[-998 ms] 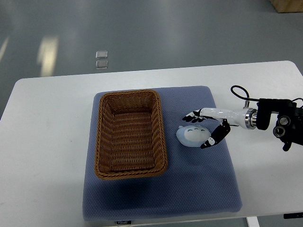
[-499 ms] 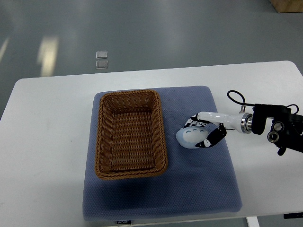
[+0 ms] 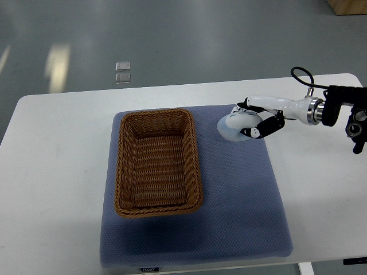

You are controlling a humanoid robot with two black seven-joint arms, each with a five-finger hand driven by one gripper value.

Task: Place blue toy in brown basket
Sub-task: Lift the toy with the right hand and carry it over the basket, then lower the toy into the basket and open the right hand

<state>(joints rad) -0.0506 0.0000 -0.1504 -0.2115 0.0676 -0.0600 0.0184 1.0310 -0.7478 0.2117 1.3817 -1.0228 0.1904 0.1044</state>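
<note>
The blue toy [image 3: 231,127] is a pale blue rounded plush. My right hand [image 3: 250,119] is shut on it and holds it above the far right part of the blue mat [image 3: 241,206]. The brown wicker basket [image 3: 157,161] stands on the left part of the mat, open side up, with nothing showing inside. The toy is to the right of the basket's far right corner, apart from it. The right arm [image 3: 321,109] comes in from the right edge. The left arm does not show.
The mat lies on a white table [image 3: 57,189]. Two small clear squares [image 3: 123,72] lie on the grey floor beyond the table's far edge. A brown box corner [image 3: 347,6] shows at the top right.
My right hand closed on the blue toy, lifted it off the mat and carried it toward the far side of the mat. The basket has not moved.
</note>
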